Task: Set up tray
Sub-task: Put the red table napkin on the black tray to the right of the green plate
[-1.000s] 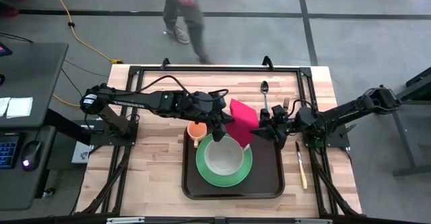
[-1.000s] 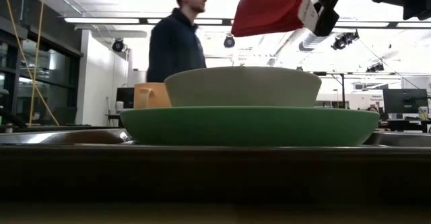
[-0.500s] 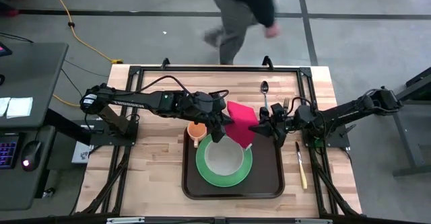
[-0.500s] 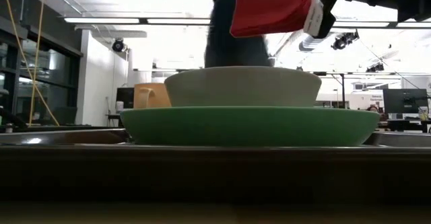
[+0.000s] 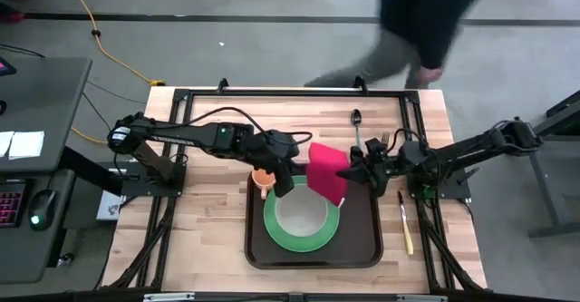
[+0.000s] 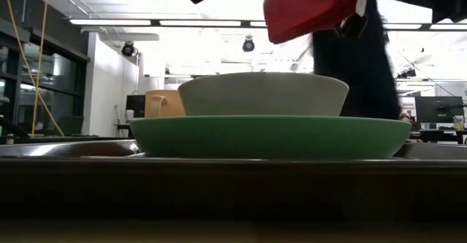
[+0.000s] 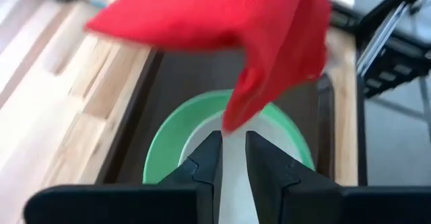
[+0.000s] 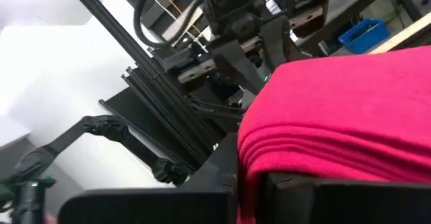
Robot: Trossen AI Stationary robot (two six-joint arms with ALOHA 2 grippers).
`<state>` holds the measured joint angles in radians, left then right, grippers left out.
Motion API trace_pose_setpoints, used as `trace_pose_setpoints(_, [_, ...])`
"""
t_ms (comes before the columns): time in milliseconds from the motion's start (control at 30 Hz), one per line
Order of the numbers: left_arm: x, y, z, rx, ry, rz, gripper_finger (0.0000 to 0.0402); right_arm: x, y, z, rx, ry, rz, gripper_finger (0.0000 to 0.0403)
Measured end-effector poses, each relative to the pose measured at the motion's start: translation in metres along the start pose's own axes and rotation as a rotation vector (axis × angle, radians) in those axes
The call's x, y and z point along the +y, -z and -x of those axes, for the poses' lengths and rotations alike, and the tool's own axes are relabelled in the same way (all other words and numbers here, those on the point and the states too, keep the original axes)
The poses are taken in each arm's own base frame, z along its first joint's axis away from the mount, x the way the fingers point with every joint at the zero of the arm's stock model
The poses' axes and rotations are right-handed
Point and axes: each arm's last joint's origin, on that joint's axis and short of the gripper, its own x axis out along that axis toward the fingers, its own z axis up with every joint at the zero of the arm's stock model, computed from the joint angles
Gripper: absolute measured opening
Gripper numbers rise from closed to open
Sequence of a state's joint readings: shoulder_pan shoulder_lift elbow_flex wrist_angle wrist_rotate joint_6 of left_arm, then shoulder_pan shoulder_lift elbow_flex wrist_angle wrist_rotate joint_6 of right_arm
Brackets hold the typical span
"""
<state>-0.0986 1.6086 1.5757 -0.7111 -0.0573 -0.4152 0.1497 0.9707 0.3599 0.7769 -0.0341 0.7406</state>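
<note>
The dark brown tray (image 5: 314, 250) lies at the table's centre toward six o'clock, holding a green plate (image 5: 275, 232) with a pale bowl (image 5: 302, 213) on it and an orange cup (image 5: 264, 176) at the tray's ten o'clock corner. It looks stiff, smooth plastic, probably light on its own but loaded with breakables, so I judge the raised rim along a long edge the safest hold, kept level. A red cloth (image 5: 329, 173) hangs folded above the plate's two o'clock side; it is soft and limp, and will droop from whatever edge is pinched. The right gripper (image 5: 352, 170) is clamped on the cloth's three o'clock edge, its wrist view showing the folds squeezed between the fingers. The left gripper (image 5: 283, 164), at the cloth's nine o'clock side, has its jaws slightly apart with nothing between them in its wrist view. A second ago the left gripper was pinching the cloth and the right stood open beside it; now the cloth has passed to the right. The person (image 5: 424, 25) beyond the table has walked from eleven o'clock toward one o'clock.
</note>
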Motion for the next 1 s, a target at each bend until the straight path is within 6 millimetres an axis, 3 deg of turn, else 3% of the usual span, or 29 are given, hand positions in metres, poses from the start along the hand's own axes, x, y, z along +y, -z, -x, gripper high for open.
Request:
trace_pose_setpoints(667, [0.018, 0.035, 0.009, 0.351, -0.240, -0.036, 0.0097, 0.007, -0.001, 0.038, 0.220, 0.085, -0.232, 0.0000])
trace_pose_setpoints(800, [0.019, 0.038, 0.011, 0.358, -0.308, -0.067, 0.0097, 0.009, -0.002, 0.044, 0.236, 0.077, -0.244, 0.0000])
trace_pose_setpoints(1000, [0.013, 0.040, 0.029, 0.299, -0.368, -0.145, 0.0097, 0.010, -0.002, 0.049, 0.257, 0.078, -0.244, 0.0000])
